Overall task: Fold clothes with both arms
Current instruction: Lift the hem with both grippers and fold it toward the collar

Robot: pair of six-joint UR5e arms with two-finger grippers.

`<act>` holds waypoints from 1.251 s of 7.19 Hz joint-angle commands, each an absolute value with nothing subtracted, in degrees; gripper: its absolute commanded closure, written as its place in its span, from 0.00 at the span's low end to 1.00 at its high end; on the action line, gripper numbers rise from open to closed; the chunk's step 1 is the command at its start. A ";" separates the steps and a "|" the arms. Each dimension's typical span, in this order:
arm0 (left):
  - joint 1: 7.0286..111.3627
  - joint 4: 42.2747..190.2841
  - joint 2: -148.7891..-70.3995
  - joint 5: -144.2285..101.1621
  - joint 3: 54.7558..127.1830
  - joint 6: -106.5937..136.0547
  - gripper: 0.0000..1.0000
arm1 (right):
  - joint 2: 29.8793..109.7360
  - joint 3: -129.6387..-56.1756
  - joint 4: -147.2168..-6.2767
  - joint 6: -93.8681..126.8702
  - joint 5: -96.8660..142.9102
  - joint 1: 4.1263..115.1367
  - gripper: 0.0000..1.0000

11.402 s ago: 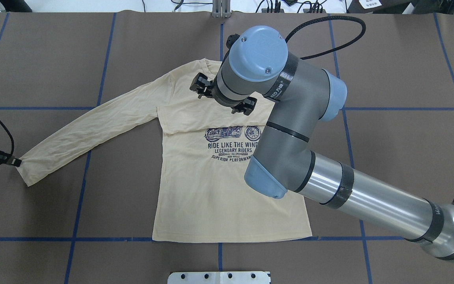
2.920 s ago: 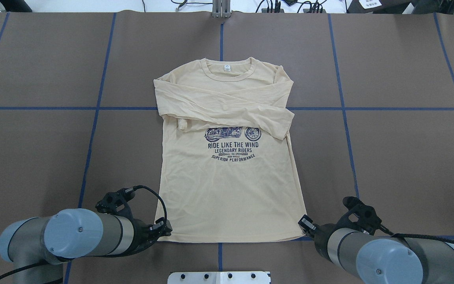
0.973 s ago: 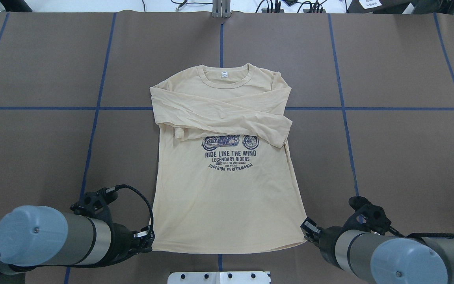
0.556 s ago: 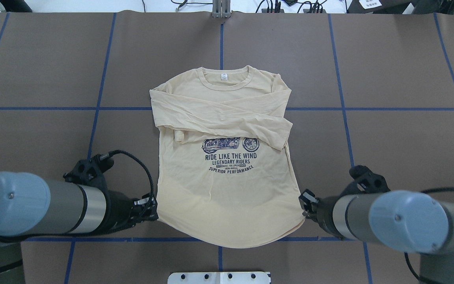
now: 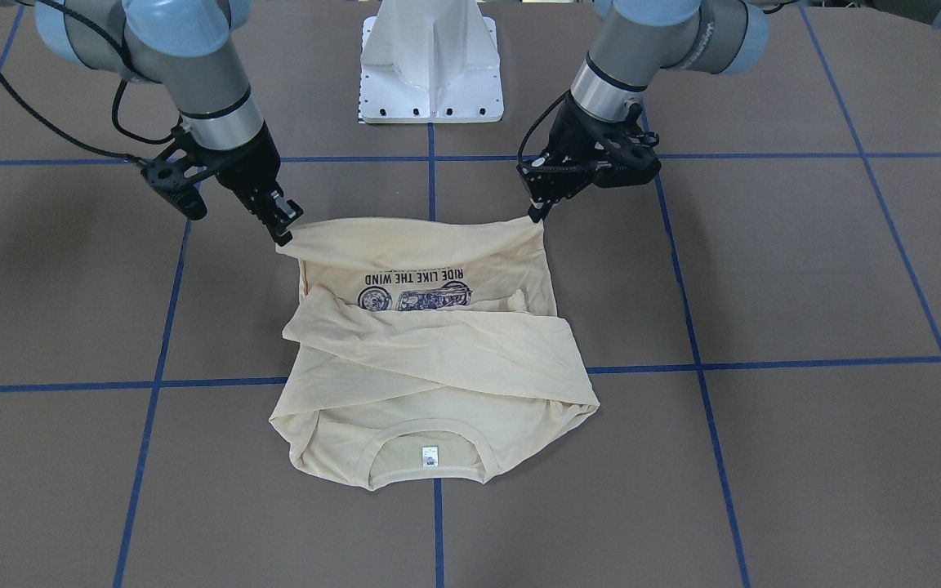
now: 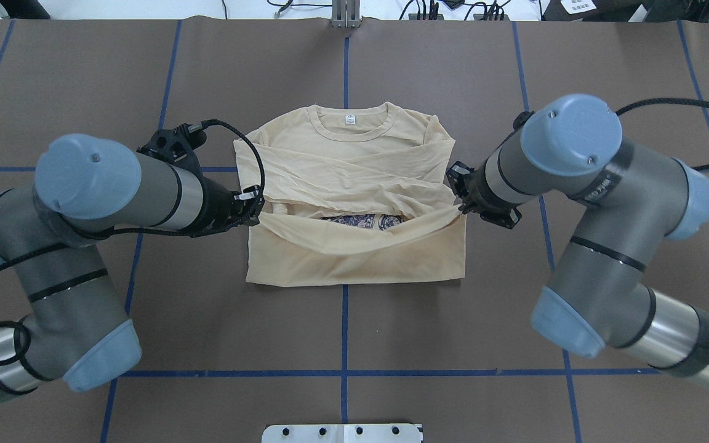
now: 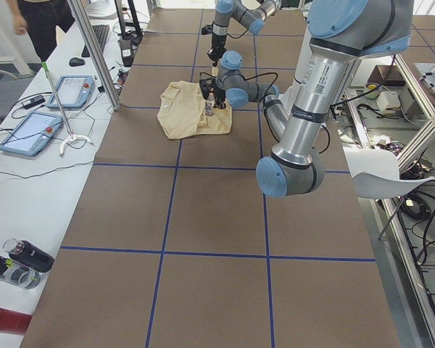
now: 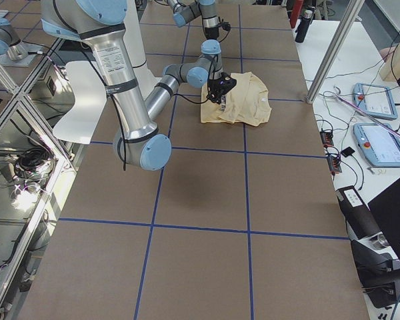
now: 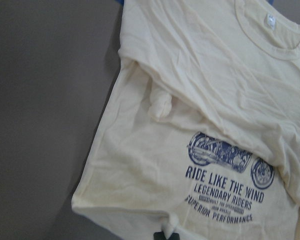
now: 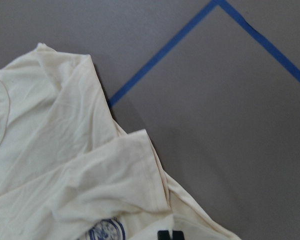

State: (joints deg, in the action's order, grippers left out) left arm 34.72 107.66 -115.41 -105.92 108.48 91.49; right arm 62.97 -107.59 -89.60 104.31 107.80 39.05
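Note:
The cream-yellow shirt (image 6: pixel 354 157) lies mid-table with both sleeves crossed over its chest and the neck label (image 6: pixel 350 120) at the far side. Its lower half is raised and doubled back toward the collar, so only a strip of the navy print (image 6: pixel 360 220) shows. My left gripper (image 6: pixel 256 209) is shut on the hem's left corner. My right gripper (image 6: pixel 462 206) is shut on the right corner. The hem sags between them above the cloth. In the front-facing view the left gripper (image 5: pixel 537 214) and the right gripper (image 5: pixel 283 233) hold the hem slack over the shirt (image 5: pixel 438 351).
Blue tape lines (image 6: pixel 345 326) grid the brown table cover. The white pedestal base (image 5: pixel 431 61) stands at the robot's edge. Beyond the far edge a side desk carries tablets (image 7: pixel 29 132) and bottles (image 7: pixel 18 261), and a person (image 7: pixel 40 22) stands there.
Both grippers have lifted the hem corners off the table and carried them away from the robot toward the collar. The lower half now doubles over and covers most of the print.

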 commanded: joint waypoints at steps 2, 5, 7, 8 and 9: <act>39.90 113.88 -117.86 -106.35 99.60 88.68 1.00 | 50.82 -89.86 -89.65 94.07 111.51 48.14 1.00; 42.63 115.22 -123.11 -106.26 91.36 85.97 1.00 | 43.79 -77.56 -88.86 91.59 110.48 48.16 1.00; 43.94 123.88 -124.80 -105.65 81.70 85.70 1.00 | 42.29 -69.22 -81.24 90.35 109.16 47.90 1.00; 43.95 127.41 -124.89 -105.04 78.26 85.00 1.00 | 40.88 -65.95 -80.69 89.57 108.99 47.73 1.00; 43.95 128.31 -125.24 -103.55 76.74 84.99 1.00 | 40.78 -65.31 -80.68 87.99 107.68 47.29 1.00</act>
